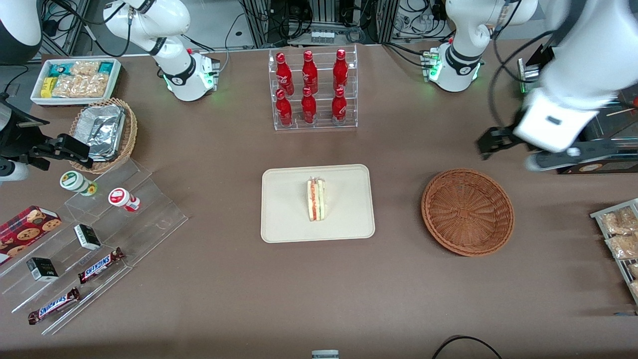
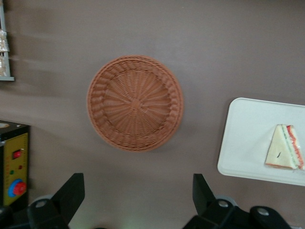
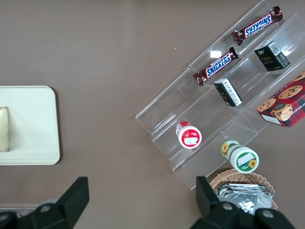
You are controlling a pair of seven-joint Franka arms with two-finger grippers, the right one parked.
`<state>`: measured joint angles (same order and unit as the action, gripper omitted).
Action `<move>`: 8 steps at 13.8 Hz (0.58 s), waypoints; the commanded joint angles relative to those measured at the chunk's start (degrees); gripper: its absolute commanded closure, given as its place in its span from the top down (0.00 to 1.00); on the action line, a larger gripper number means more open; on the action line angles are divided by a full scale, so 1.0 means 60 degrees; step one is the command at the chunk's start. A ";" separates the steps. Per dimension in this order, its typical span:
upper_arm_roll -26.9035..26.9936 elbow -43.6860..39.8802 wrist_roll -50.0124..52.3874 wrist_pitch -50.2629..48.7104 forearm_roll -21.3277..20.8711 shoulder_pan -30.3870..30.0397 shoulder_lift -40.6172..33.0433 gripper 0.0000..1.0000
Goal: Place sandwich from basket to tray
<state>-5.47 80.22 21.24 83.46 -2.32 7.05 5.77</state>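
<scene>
Worktop [image 1: 224, 149]: brown, and it carries everything below.
Snack box [image 1: 75, 101]: white, at the parked arm's end and far from the front camera, filled with packets.
Foil basket [image 1: 130, 130]: tan wicker, just nearer the camera than the snack box, holding foil containers.
Clear stand [image 1: 149, 209]: stepped acrylic, nearer the camera again. It carries two small cups [image 1: 123, 199], a cookie box [image 1: 27, 227], small dark cartons and two Snickers bars [image 1: 101, 265].
Bottle rack [image 1: 315, 126]: clear, mid-worktop and far from the camera, holding six red bottles [image 1: 309, 66] upright in two rows.
Tray [image 1: 286, 209]: cream, lying flat at mid-worktop, nearer the camera than the rack.
Sandwich [image 1: 316, 200]: lies on the tray, near its middle, with its red and green filling edge showing.
Basket [image 1: 467, 212]: reddish-brown wicker, beside the tray toward the working arm's end and apart from it. Its whole woven floor shows in the wrist view.
Left gripper [image 2: 137, 183]: hangs above the worktop, farther from the camera than the basket and toward the working arm's end. Its jaws are spread wide and hold nothing.
Snack packets [image 1: 618, 234]: in a rack at the working arm's edge.
</scene>
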 commanded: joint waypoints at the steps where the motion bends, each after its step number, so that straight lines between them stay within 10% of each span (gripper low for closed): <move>1: -0.0114 0.0341 -0.1309 -0.0374 0.0618 -0.1098 -0.0565 1.00; 8: 0.0310 0.1557 -0.2382 -0.0141 0.0635 -0.1601 -0.1474 1.00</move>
<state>-4.65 85.80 8.32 81.13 0.56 -2.85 -0.03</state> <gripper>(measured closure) 0.000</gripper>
